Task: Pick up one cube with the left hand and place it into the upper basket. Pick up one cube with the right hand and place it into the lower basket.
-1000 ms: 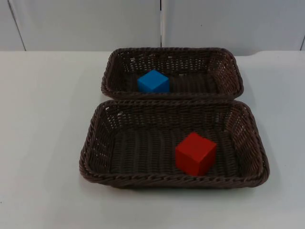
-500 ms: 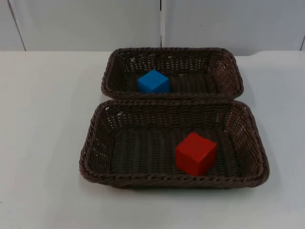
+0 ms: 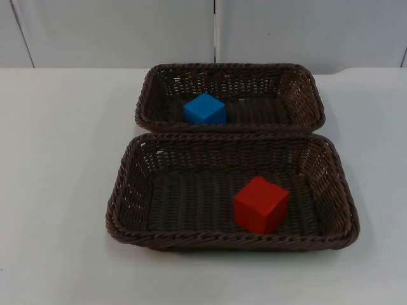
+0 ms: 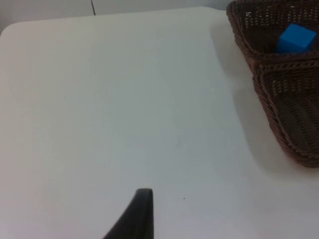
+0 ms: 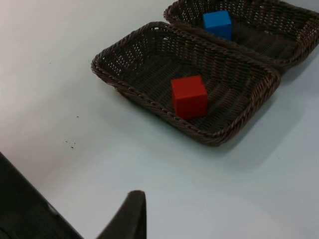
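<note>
Two dark brown wicker baskets stand one behind the other at the table's middle. The blue cube [image 3: 205, 108] lies in the upper basket [image 3: 229, 66], towards its left side. The red cube [image 3: 261, 204] rests in the lower basket [image 3: 235, 240], right of its centre. My left gripper [image 4: 142, 209] waits high over bare table left of the baskets, apart from the blue cube [image 4: 296, 39] and the upper basket [image 4: 239, 30]. My right gripper [image 5: 132, 214] waits over the table well away from the red cube [image 5: 189, 96] and the lower basket [image 5: 149, 107].
The grey partition wall [image 3: 127, 32] closes the table just behind the upper basket. White table top [image 3: 57, 159] runs wide on both sides of the baskets and in front of them. The two basket rims touch along their long sides.
</note>
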Available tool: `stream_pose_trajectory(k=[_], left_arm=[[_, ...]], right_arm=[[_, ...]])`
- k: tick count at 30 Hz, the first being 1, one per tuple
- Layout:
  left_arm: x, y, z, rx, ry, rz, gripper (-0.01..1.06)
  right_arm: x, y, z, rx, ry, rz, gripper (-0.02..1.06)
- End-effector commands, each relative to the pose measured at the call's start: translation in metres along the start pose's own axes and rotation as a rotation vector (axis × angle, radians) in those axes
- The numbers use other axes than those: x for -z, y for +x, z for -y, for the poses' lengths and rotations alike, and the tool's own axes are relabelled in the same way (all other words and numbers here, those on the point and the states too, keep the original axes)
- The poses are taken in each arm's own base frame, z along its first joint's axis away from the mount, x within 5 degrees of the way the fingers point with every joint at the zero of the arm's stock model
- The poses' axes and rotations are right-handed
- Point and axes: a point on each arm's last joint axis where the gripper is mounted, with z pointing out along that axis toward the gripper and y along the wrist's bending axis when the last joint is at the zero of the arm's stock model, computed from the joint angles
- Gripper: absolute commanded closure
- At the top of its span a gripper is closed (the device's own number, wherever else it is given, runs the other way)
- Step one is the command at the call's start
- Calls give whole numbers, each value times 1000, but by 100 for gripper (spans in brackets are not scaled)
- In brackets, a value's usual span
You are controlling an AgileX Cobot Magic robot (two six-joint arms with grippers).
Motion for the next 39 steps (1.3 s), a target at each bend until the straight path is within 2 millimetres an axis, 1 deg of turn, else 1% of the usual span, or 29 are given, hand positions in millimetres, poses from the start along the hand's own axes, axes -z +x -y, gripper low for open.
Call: stream_pose_trajectory(k=[1,11,19,30,35,39], left_arm=[[0,1,0,0,-4,0,0],[0,1,0,0,-4,0,0],[-1,1,0,55,-104,1,0],[-1,1,0,60,-114,1,0],[-1,1,0,60,-114,1,0],[-1,1,0,60,-114,1,0]], right_arm=[[-1,0,0,-2,-3,7,-1],[-1,0,0,-2,-3,10,-1],[-1,0,0,-2,-3,10,-1],[-1,0,0,-12,1,10,-1],[-1,0,-1,-33,42,9,-1],[-1,0,-1,-77,127,8,-1]])
